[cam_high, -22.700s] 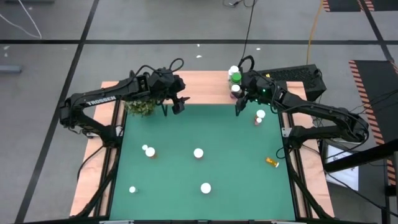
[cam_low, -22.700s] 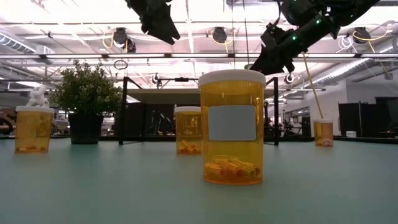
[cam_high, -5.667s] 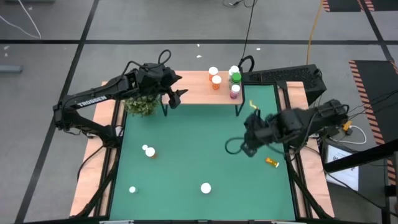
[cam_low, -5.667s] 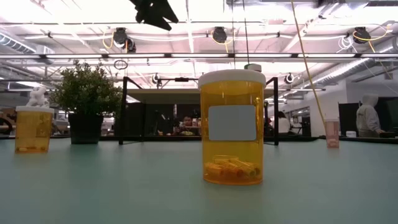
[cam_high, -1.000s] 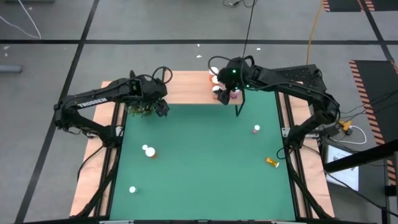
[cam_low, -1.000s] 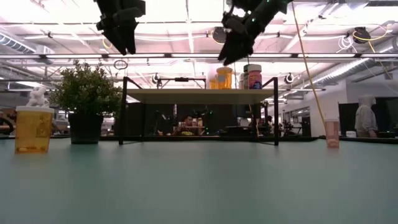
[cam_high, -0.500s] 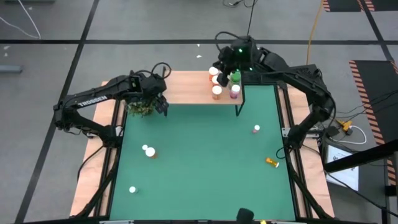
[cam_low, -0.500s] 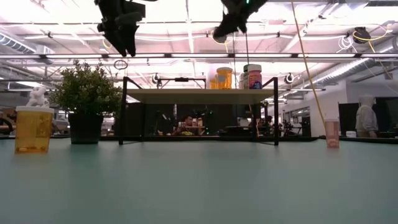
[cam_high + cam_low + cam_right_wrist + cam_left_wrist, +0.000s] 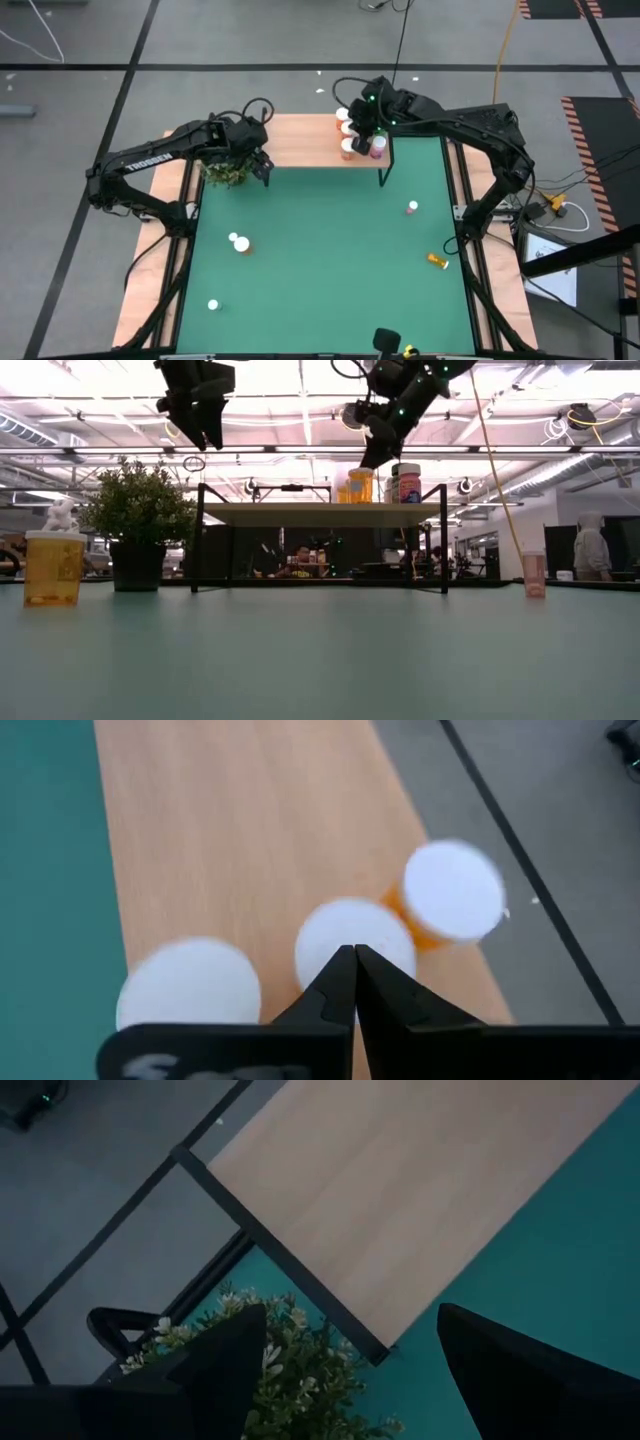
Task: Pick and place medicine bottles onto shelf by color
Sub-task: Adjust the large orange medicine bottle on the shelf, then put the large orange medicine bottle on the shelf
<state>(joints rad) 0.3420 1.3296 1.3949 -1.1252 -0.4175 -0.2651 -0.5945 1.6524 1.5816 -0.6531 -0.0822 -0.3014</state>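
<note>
Blurred white caps [image 9: 452, 902], right wrist view

Overhead looks straight down, low looks level across; both share the shelf [image 9: 315, 140] [image 9: 320, 513].

Eight medicine bottles [image 9: 347, 147] are counted from above. Four are seen on the shelf [image 9: 300, 140], at its right end: three white-capped and one pink bottle [image 9: 378, 147]; any more hidden under the right arm cannot be told. Four lie on the green mat [image 9: 320, 220] in front of the shelf: two white-capped, one pink, one orange on its side. One plant [image 9: 225, 174] is found by the shelf's left end. Two arms are seen.
</note>
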